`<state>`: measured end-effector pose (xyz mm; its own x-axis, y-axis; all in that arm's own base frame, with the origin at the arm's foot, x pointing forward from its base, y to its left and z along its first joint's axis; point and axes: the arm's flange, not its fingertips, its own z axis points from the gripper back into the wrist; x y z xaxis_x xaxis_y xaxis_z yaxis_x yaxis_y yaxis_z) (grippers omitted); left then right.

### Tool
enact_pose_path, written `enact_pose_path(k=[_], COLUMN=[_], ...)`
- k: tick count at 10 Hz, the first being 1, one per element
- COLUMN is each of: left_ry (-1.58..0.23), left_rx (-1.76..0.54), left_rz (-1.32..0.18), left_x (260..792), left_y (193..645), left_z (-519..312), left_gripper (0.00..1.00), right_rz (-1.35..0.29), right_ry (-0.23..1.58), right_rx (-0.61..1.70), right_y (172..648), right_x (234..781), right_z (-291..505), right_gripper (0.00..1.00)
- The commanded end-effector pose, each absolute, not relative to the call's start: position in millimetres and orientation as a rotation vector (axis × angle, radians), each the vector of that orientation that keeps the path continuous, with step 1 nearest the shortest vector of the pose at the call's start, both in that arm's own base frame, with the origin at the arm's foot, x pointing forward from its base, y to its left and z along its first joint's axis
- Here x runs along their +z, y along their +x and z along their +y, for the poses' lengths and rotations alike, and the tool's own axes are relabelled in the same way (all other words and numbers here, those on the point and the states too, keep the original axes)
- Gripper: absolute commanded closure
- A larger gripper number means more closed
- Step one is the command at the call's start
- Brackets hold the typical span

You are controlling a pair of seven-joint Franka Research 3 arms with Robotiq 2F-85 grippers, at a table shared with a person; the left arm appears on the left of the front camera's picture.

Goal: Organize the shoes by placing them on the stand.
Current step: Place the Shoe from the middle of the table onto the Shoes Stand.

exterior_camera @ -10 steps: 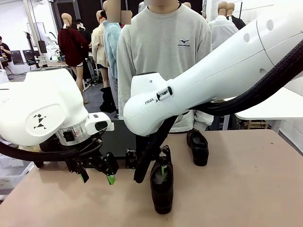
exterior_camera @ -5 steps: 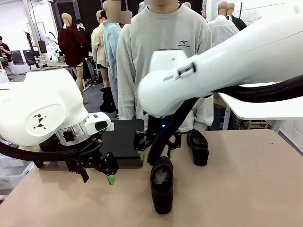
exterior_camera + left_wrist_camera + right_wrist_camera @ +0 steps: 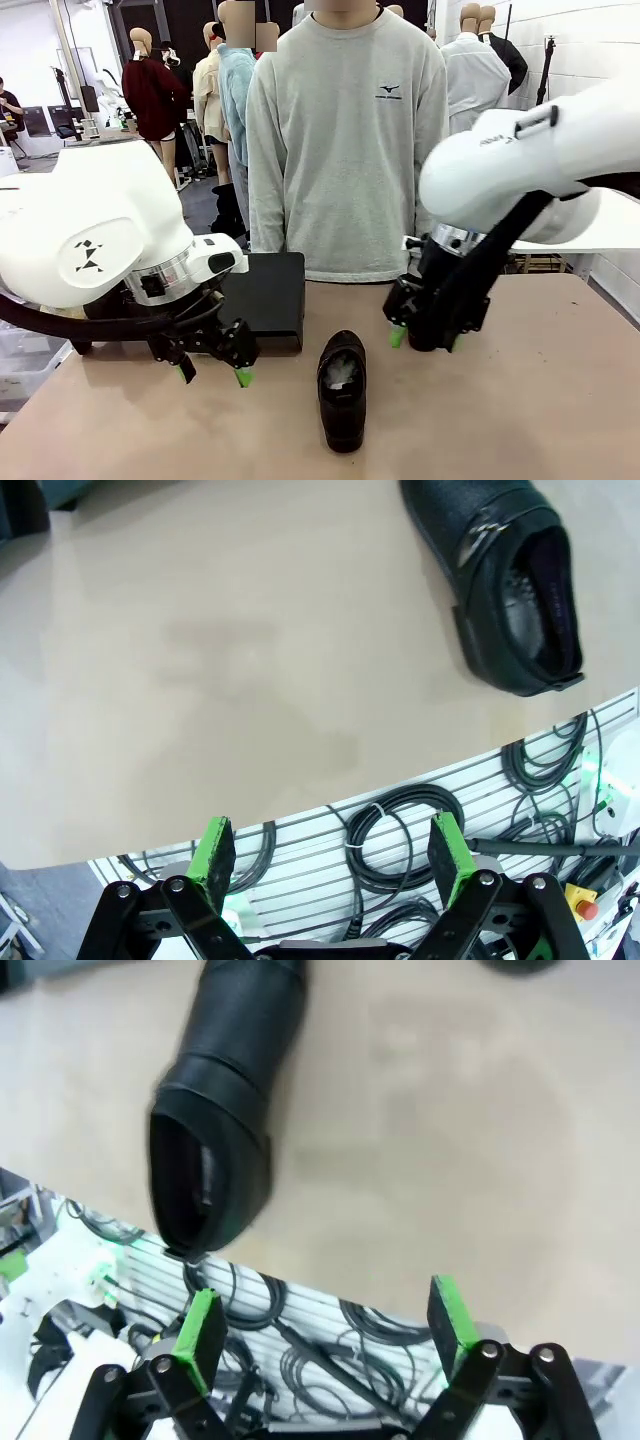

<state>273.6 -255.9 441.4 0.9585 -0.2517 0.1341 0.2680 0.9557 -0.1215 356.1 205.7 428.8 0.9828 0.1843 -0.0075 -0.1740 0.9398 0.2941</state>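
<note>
Right end effector (image 3: 425, 338) hovers wide and empty just right of the shoe (image 3: 342, 390), which lies mid-counter (image 3: 560, 400), toe away from the robot. Left end effector (image 3: 213, 375) gapes too, probably ready to grab. The stand (image 3: 265, 295) waits behind (visible top bare).

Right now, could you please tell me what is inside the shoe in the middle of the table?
The shoe has whitish crumpled stuffing in its opening, with dark purplish lining around it. Its upper covers the toe end, so how far the stuffing reaches cannot be seen.
</note>
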Motion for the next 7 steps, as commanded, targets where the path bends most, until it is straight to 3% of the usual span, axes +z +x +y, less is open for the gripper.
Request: enact_pose_path(k=[1,4,7], left_ry=[-0.211,-0.303,-0.237], left_rx=[-0.176,-0.047,0.046], left_rz=[-0.155,-0.126,-0.053], left_x=[442.8,425.5,395.1], left_y=[278.6,305.1,322.5], left_z=[-293.7,-347.8,-382.8], left_gripper=[0.00,0.00,0.00], right_rz=[0.045,0.049,0.049], right_ry=[0.309,0.291,0.291], right_rx=[0.184,0.164,0.164], right_y=[348.9,352.1,352.1], right_x=[423.8,421.4,421.4], right_z=[195.7,191.8,191.8], right_gripper=[0.00,0.00,0.00])
